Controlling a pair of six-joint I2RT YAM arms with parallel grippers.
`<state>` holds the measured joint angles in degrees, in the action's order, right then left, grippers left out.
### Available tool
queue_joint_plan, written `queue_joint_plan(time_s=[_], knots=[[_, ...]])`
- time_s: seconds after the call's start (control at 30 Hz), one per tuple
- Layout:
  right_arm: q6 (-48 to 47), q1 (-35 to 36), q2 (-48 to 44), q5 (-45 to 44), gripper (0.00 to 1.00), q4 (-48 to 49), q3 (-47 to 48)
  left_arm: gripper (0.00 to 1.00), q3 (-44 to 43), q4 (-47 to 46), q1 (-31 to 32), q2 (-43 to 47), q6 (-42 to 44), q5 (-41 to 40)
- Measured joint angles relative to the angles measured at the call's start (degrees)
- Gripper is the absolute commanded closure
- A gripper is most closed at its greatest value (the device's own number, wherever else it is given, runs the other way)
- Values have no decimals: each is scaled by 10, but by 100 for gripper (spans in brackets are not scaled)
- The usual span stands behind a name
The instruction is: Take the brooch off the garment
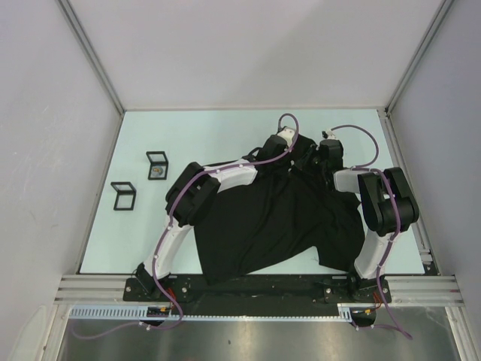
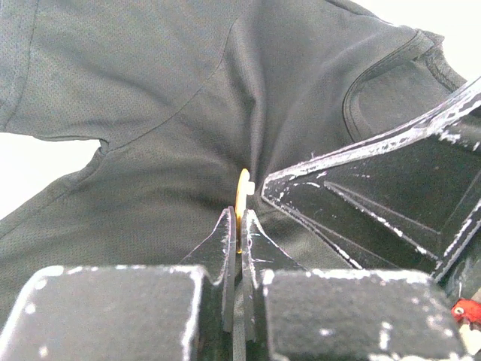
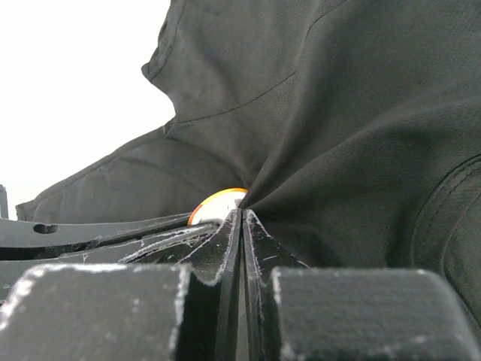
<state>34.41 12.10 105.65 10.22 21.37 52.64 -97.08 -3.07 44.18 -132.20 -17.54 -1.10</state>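
The garment, a black T-shirt (image 1: 270, 218), lies spread on the pale table, collar end at the right. The brooch, a round white disc with a gold-orange rim, is pinned near the collar. In the left wrist view my left gripper (image 2: 239, 214) is shut on the brooch (image 2: 242, 192), seen edge-on. In the right wrist view my right gripper (image 3: 242, 214) is shut on a pulled-up fold of cloth (image 3: 316, 173) right beside the brooch (image 3: 214, 205). In the top view both grippers, left (image 1: 291, 147) and right (image 1: 319, 156), meet there, almost touching.
Two small black-framed display boxes (image 1: 157, 165) (image 1: 123, 195) stand on the table at the left. Grey walls close in the table on three sides. An aluminium rail (image 1: 255, 289) runs along the near edge by the arm bases.
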Motion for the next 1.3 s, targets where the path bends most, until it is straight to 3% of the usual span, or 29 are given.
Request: queue_joint_plan(time_s=[1.3], knots=[[2, 5, 8, 2, 99, -7, 2, 100, 0, -6, -1, 0, 0, 13]])
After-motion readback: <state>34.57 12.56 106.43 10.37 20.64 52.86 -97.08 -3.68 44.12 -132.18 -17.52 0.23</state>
